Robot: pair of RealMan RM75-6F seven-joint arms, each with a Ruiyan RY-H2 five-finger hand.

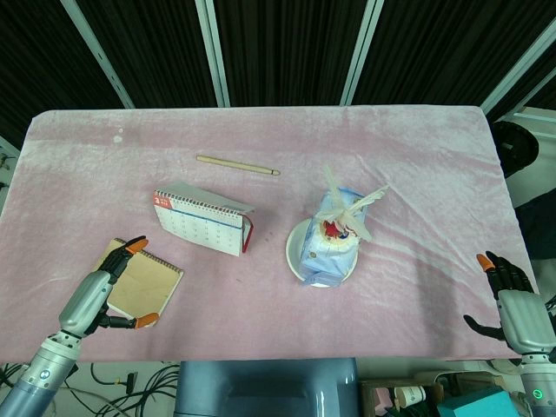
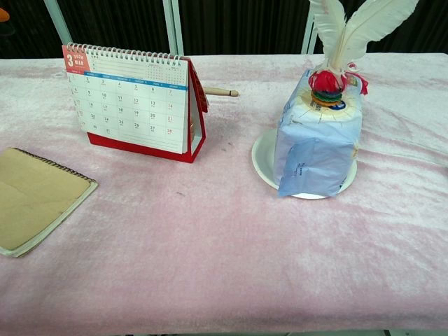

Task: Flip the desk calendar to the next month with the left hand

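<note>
Pink velvet cloth (image 1: pixel 408 148) over whole table, dark slatted wall behind. Head view: desk calendar (image 1: pixel 205 222) left of centre, upright, apart from both hands. Left hand (image 1: pixel 102 294) raised at near-left edge, over brown notebook (image 1: pixel 144 283), fingers spread wide, holding nothing. Right hand (image 1: pixel 512 304) at near-right corner, fingers apart, partly cut off. Pencil (image 1: pixel 237 164) beyond calendar. Chest view: only a left fingertip at top-left edge. Calendar (image 2: pixel 129 103) showing large "3", small print unreadable. Wrapped pack (image 2: pixel 318 143) on white plate (image 2: pixel 262 164), label illegible, feathers (image 2: pixel 350 28) cropped at top.
</note>
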